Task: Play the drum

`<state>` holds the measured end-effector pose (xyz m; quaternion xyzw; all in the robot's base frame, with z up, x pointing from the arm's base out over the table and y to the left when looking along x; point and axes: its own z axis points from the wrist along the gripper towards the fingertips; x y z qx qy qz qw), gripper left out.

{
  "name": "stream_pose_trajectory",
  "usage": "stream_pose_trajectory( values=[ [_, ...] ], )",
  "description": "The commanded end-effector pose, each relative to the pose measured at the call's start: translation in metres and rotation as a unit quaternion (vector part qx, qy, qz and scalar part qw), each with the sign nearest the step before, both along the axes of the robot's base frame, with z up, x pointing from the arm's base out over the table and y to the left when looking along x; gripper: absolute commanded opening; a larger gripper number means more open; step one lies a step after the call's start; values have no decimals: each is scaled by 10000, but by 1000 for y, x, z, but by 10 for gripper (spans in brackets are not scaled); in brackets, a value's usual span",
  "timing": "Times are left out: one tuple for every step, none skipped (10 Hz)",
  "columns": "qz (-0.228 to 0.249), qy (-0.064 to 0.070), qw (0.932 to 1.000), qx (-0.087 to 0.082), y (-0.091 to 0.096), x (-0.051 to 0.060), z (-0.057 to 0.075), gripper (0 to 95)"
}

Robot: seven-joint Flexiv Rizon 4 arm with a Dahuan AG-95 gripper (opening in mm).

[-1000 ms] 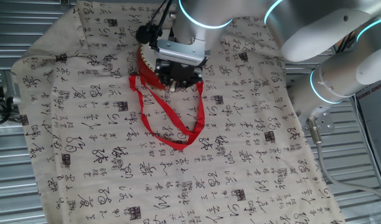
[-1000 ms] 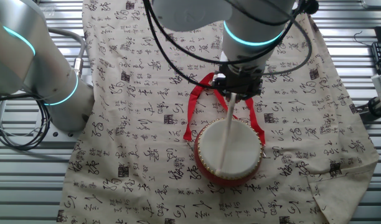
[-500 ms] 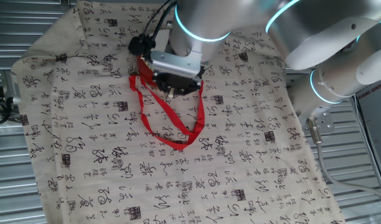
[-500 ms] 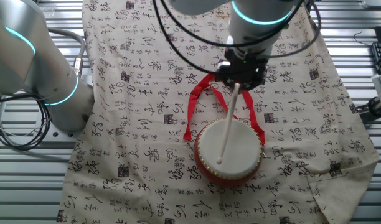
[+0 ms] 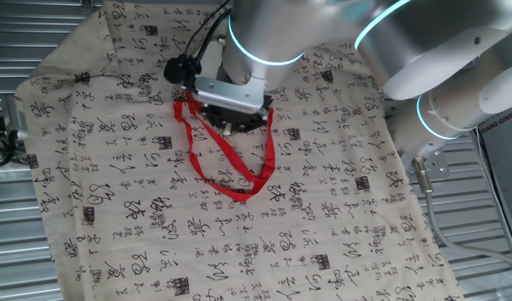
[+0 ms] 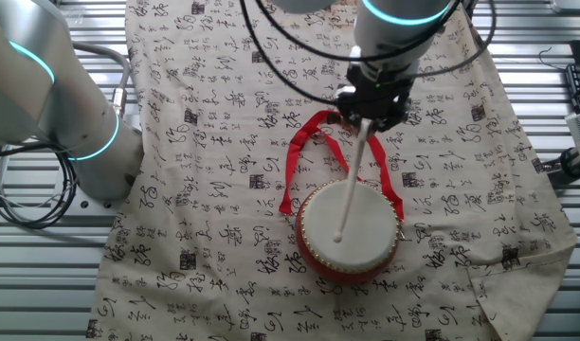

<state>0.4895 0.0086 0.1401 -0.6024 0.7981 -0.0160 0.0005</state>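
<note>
Where the table's left side begins, a cream cloth [image 6: 205, 142] printed with black calligraphy covers it, and the robot's white base [image 6: 53, 104] with a glowing teal ring stands at the far left in the other fixed view. Moving right to the middle of the cloth, the drum [image 6: 350, 230] sits flat, cream head up, red wall visible around its near edge. Its red ribbon strap [image 6: 299, 166] loops away from it toward the far side. Above that loop hangs the gripper [image 6: 371, 112], clenched around the top of a thin pale drumstick [image 6: 352, 189], which slants down toward the near side so that its tip lies over the middle of the drumhead; whether the tip touches the skin cannot be told. In one fixed view, taken from the opposite side, the arm [image 5: 264, 33] hides the drum entirely and only the ribbon strap [image 5: 231, 159] shows. Right of the drum, the cloth runs on bare to the table edge. As a judgement, the risks are these: the thin stick could twist in the fingers on a hard strike, the light drum could skid or tip, and the low gripper could snag the ribbon and drag the drum.
</note>
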Motion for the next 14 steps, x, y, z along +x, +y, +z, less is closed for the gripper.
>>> stream_pose_trajectory(
  values=[
    [-37,-30,10000,50,0,-2,1,0],
    [-34,-19,10000,21,0,-1,2,0],
    [-28,-8,10000,-8,1,-1,3,0],
    [-18,1,10000,-64,4,1,3,0],
    [-16,0,10000,-66,6,2,3,0],
    [-8,-21,10000,-53,8,3,2,0],
    [-7,-43,10000,-8,9,3,1,0],
    [-12,-58,10000,21,10,3,2,0],
    [-35,-94,9999,60,10,3,2,0],
    [-44,-101,9999,58,10,3,2,0],
    [-48,-117,9999,54,10,3,1,0],
    [-63,-137,9999,62,10,4,0,0],
    [-76,-157,9998,68,11,4,0,0],
    [-92,-178,9997,106,12,4,-1,0]
  ],
)
